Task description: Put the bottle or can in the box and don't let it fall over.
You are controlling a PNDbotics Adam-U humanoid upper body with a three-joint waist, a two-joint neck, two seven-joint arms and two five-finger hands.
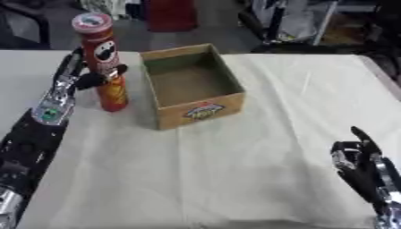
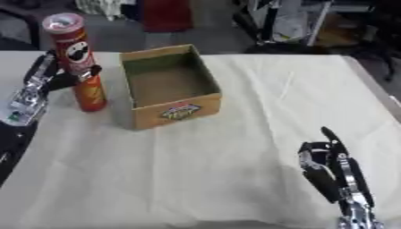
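The robot's left hand holds its open fingers around an upright red Pringles can just left of an open cardboard box. The right hand rests near the counter's lower right corner, fingers relaxed.

Robot's black-and-silver left hand is open around an object while the black right hand idles.

The left arm, black with a silver wrist section, runs up the near-left edge, its fingers and thumb open around an object. The right hand rests at the lower right corner, fingers relaxed and pointing upward, holding nothing, well apart from the left.
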